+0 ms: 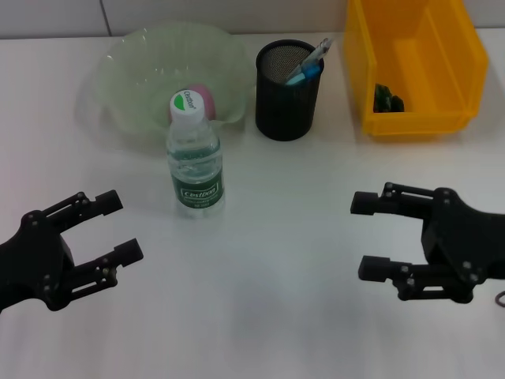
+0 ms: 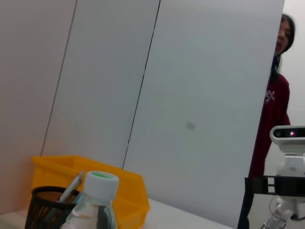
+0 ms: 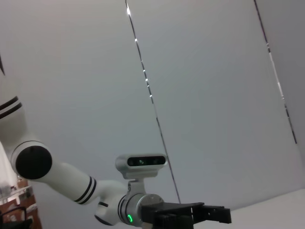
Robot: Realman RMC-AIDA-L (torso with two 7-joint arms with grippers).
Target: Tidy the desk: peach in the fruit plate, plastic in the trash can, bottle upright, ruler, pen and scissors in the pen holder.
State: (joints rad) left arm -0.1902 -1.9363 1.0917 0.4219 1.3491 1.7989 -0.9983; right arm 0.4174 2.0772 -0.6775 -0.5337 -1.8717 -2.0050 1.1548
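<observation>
standing bottle, both tools idle

the bottle (image 1: 195, 155) stands upright just ahead of the left tool (image 1: 118, 226), fingers apart and empty. right tool (image 1: 371, 237), also spread, sits well right of it; peach (image 1: 200, 95) in the plate (image 1: 126, 71), holder (image 1: 289, 79) and bin (image 1: 416, 63) farther ahead.

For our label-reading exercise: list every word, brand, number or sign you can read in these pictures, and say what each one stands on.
"Cestbon": on the green label of the water bottle, head view; small and soft, so the reading is tentative.
Green print on the bottle's white cap: too small to read.
White mark on the person's red top, left wrist view: too blurred to read.
</observation>
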